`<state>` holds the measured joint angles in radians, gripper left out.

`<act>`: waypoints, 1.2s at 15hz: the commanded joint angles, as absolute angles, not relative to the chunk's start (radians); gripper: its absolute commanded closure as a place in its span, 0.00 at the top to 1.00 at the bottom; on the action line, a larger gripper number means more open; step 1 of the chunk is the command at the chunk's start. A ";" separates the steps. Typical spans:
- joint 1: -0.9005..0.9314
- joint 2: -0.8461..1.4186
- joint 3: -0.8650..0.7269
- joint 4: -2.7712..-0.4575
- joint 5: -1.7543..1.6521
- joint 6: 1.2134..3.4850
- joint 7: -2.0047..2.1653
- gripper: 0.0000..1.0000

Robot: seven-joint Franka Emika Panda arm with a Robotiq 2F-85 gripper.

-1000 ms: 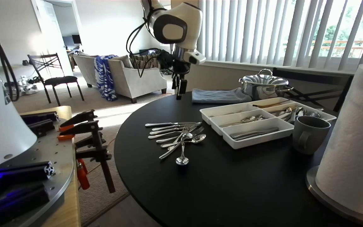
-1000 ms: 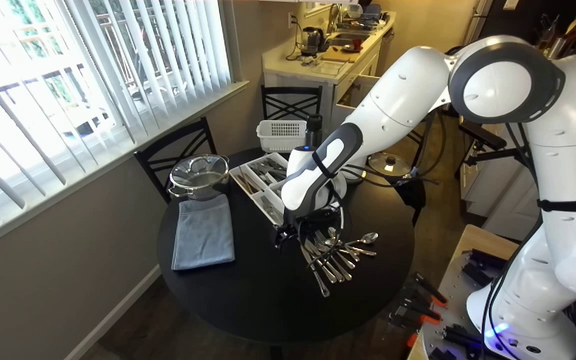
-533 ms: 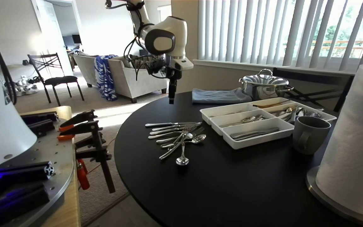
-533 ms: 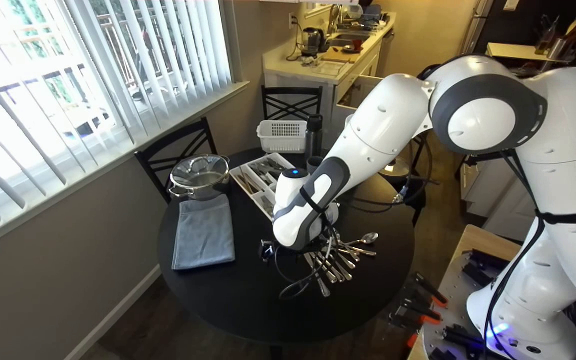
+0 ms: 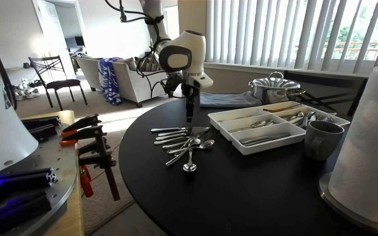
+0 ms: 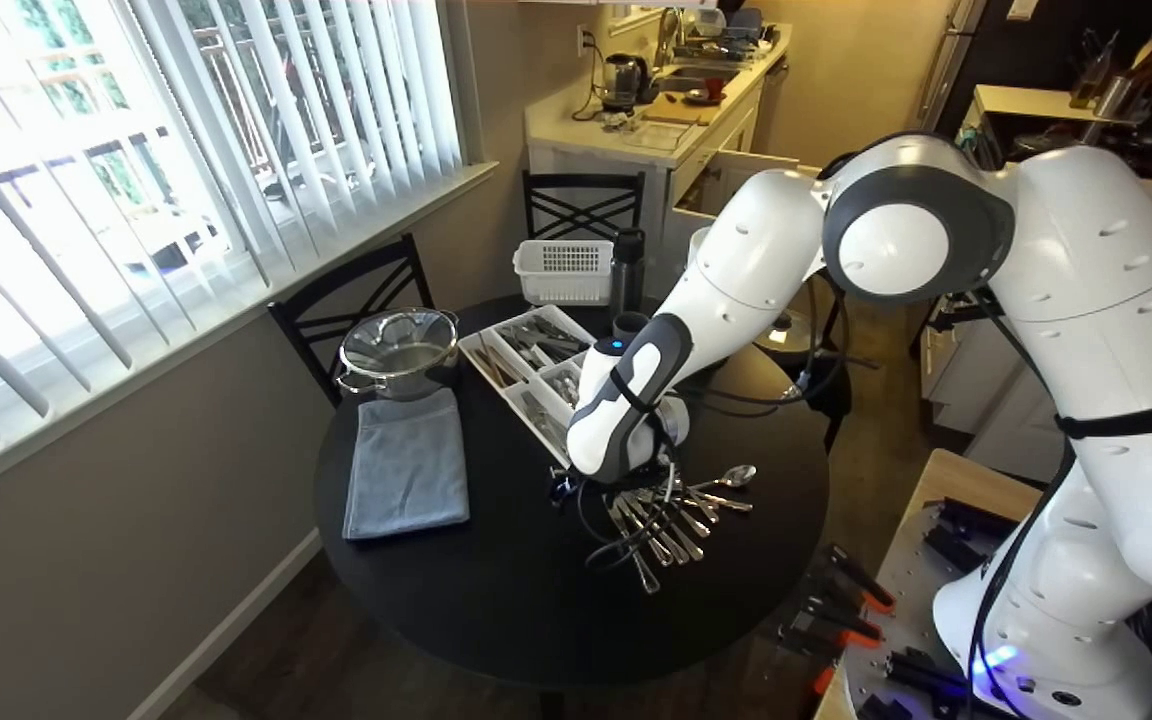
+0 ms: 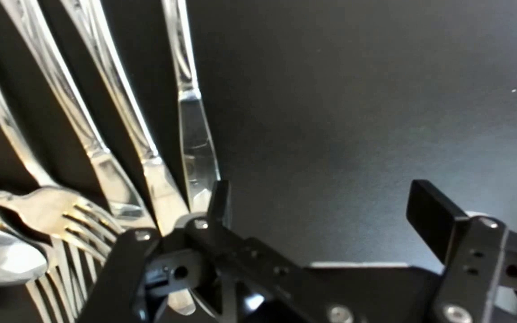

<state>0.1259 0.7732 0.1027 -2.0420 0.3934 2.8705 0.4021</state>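
Observation:
My gripper (image 7: 323,202) stands open with nothing between its fingers, the black tabletop visible through the gap. Nearest to it is a silver knife (image 7: 199,148), whose blade end runs behind the left finger in the wrist view. Further left there lie more knives, a fork (image 7: 52,206) and a spoon (image 7: 2,253). In an exterior view the gripper (image 5: 189,118) points down just above the far side of this cutlery pile, beside a ladle-like spoon (image 5: 189,167) and several handles. The arm hides the gripper in an exterior view with the cutlery spoon (image 6: 736,476) partly uncovered.
A white divided tray (image 5: 271,146) with sorted cutlery sits beside the pile. Around it stand a grey mug (image 5: 323,141), a paper towel roll (image 5: 366,147), a steel pot (image 5: 276,91) and a folded blue cloth (image 5: 230,100). A white basket (image 6: 564,272) and dark bottle (image 6: 626,275) stand behind.
The gripper has come down toward the cutlery, shifting sideways and back on the way, and has turned about its own axis. It stays open. The cutlery and tray have not moved.

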 commanded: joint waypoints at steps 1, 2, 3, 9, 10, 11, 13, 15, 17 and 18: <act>0.081 0.807 0.109 -2.017 0.330 2.819 0.285 1.00; 0.080 0.811 0.105 -2.018 0.305 2.801 0.257 1.00; 0.101 0.801 0.083 -2.036 0.271 2.778 0.251 1.00; 0.224 0.767 -0.017 -2.103 0.131 2.764 0.293 1.00; 0.240 0.767 -0.026 -2.107 0.118 2.768 0.295 1.00; 0.257 0.769 -0.032 -2.111 0.106 2.776 0.295 1.00; 0.284 0.763 -0.039 -2.132 0.092 2.814 0.299 1.00; 0.286 0.748 -0.022 -2.172 0.107 2.900 0.295 1.00; 0.275 0.737 0.001 -2.215 0.138 2.988 0.301 1.00; 0.269 0.734 0.012 -2.232 0.154 3.023 0.308 1.00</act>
<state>0.2829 0.7856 -0.0165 -2.1314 0.1236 2.9175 0.2859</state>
